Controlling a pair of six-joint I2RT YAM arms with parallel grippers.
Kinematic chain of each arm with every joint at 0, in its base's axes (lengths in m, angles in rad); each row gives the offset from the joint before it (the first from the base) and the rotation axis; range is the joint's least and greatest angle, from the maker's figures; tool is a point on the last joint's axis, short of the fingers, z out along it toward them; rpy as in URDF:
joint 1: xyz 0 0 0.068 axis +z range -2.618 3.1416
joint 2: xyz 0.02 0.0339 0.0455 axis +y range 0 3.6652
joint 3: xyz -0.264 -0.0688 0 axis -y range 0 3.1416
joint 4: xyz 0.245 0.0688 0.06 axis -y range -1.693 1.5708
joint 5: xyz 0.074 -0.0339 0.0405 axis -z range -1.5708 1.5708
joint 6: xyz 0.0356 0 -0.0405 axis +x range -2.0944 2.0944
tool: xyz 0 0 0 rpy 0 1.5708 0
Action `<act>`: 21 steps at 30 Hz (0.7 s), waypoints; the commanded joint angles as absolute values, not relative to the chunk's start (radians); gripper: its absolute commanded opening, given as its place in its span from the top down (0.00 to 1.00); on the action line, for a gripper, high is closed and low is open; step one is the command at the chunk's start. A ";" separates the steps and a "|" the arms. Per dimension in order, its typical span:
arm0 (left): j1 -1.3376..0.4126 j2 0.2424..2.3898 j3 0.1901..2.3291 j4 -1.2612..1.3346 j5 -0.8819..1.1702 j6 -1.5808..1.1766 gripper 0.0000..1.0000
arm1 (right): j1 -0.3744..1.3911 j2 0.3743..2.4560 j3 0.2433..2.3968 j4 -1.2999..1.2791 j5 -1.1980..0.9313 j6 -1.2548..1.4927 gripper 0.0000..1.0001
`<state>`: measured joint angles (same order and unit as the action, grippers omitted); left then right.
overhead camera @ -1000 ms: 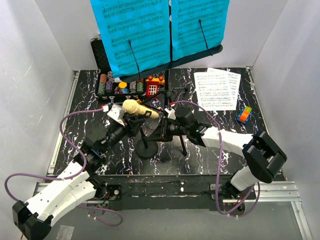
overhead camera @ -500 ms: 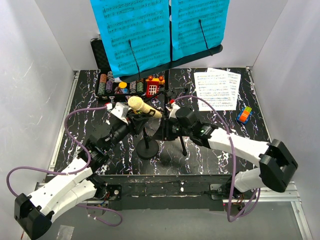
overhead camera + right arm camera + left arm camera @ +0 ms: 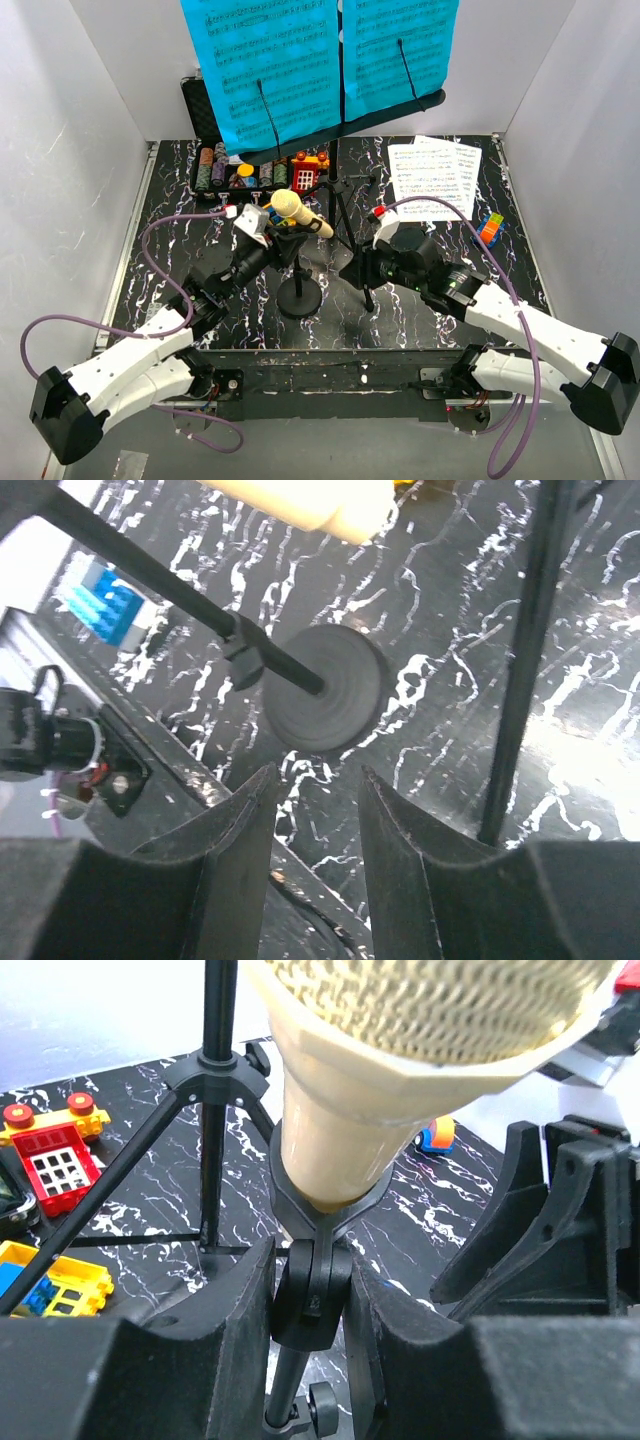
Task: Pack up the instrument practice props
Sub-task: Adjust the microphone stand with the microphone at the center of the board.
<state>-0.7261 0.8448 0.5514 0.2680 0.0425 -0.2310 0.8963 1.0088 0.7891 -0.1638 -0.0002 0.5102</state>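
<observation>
The left gripper (image 3: 312,1278) is clamped on the swivel joint of the mic stand (image 3: 298,298), a finger pressed to each side. The stand's round base sits mid-table (image 3: 400,320), toward the near edge. The cream microphone (image 3: 300,212) lies tilted in the clip above. The right gripper (image 3: 315,780) hangs just beside, its jaws partly apart with nothing between them. The music stand (image 3: 390,110) has its tripod legs crowding between the two arms, and the blue sheet-music pages (image 3: 270,70) on it overhang the far edge. Behind lie a case of poker chips (image 3: 235,165) and toy blocks (image 3: 308,172). White pages (image 3: 435,178) and a cube (image 3: 488,229) sit toward the far right corner.
</observation>
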 commanded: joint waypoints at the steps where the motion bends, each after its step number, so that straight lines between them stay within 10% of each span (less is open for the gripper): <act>1: -0.801 0.940 0.468 -0.008 0.014 -0.262 1.00 | 0.894 0.973 0.761 -0.192 0.080 0.440 0.55; 21: -0.936 0.940 0.449 0.006 -0.141 -0.267 1.00 | 0.894 0.914 0.779 -0.192 0.083 0.379 0.49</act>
<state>-0.9268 0.9119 0.4541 0.1898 -0.1497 -0.1993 0.8963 0.9180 0.7422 -0.2302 0.0834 0.4023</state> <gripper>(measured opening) 0.274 0.505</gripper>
